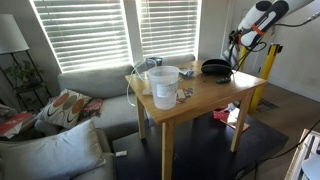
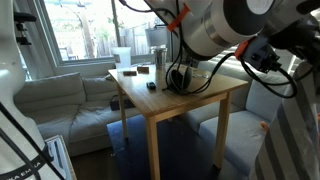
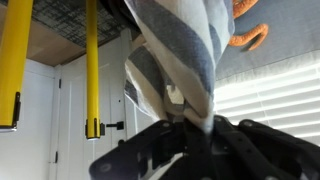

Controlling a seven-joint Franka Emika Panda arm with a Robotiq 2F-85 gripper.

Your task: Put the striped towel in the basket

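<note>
Wooden table [image 1: 210, 93] with white bucket [image 1: 163, 86], black basket [image 1: 216, 68].

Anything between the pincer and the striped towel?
Nothing. In the wrist view the pincer is closed directly on the towel, with no gap.

The grey-and-white striped towel [image 3: 182, 52] of soft cloth is off the table, bunched into a thick folded hank. In the wrist view its broad stripes run along its length, and one narrowed end is pinched between the fingers of the black gripper [image 3: 190, 126]. The dark, round, low basket [image 1: 215, 68] sits upright on the light wooden table [image 1: 205, 98], near the far edge in the first exterior view and around the middle in the second. Its contents cannot be made out.
</note>
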